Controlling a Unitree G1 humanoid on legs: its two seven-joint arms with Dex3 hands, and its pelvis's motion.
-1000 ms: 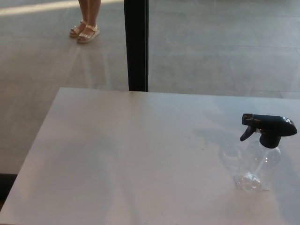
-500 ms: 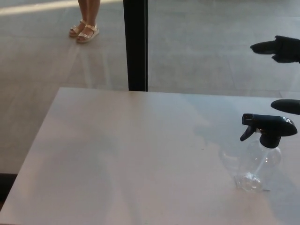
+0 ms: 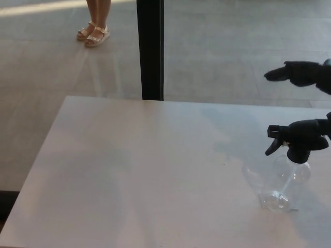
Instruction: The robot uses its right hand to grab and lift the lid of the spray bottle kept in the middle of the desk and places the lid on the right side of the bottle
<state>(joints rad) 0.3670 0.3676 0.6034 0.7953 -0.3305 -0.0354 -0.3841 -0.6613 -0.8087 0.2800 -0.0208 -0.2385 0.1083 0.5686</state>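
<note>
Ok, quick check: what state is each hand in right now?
Left hand: not in view.
Right hand: open, fingers spread above and around the black lid of the spray bottle, holding nothing yet.

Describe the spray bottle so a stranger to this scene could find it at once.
Start from the white desk and look to its right edge, under the black right robot hand with its fingers apart. The spray bottle stands there upright. It is the desk's only object, a clear body topped by a black trigger lid.
</note>
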